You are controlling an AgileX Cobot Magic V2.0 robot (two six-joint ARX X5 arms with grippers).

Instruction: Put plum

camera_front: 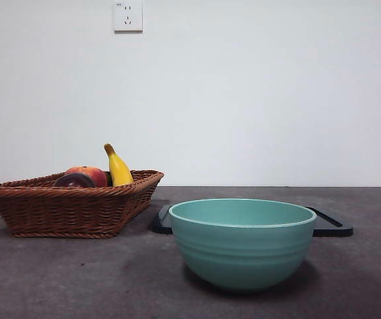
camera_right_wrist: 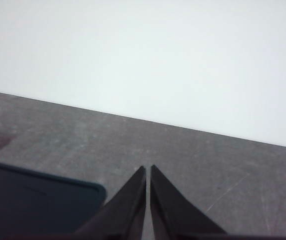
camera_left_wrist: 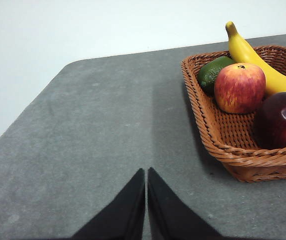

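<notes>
Plain white wall (camera_front: 256, 86) is filling the background, with a socket (camera_front: 127, 16) sitting up high, and a dark grey table (camera_front: 77, 279) is running across the front view. Left arm is waiting and the right one is moving, neither one is showing in the front view.

Left gripper (camera_left_wrist: 146, 172) is hanging over bare tabletop with its two black jaws pressed together, pinching nothing. Ahead of it and off to one side, well apart from the tips, the wicker basket (camera_left_wrist: 222, 150) is sitting on the table. The plum (camera_left_wrist: 282, 120) is lying inside that basket at the end nearest the left gripper, dark maroon and glossy, leaning close to the basket wall. Just beyond the plum from the gripper, the red-orange fruit (camera_left_wrist: 240, 87) is resting, and past that a green fruit (camera_left_wrist: 213, 72) is tucked in the far corner. The banana (camera_left_wrist: 255, 60) is lying along the far side of those, its tip poking up over the rim.

Right gripper (camera_right_wrist: 148, 172) is also holding its jaws pressed together with nothing between them. A dark tray (camera_right_wrist: 33, 200) is lying on the table just beside it.

In the front view the teal bowl (camera_front: 243, 242) is standing near and large, the tray right behind it and the basket off to the side, apart from it.
</notes>
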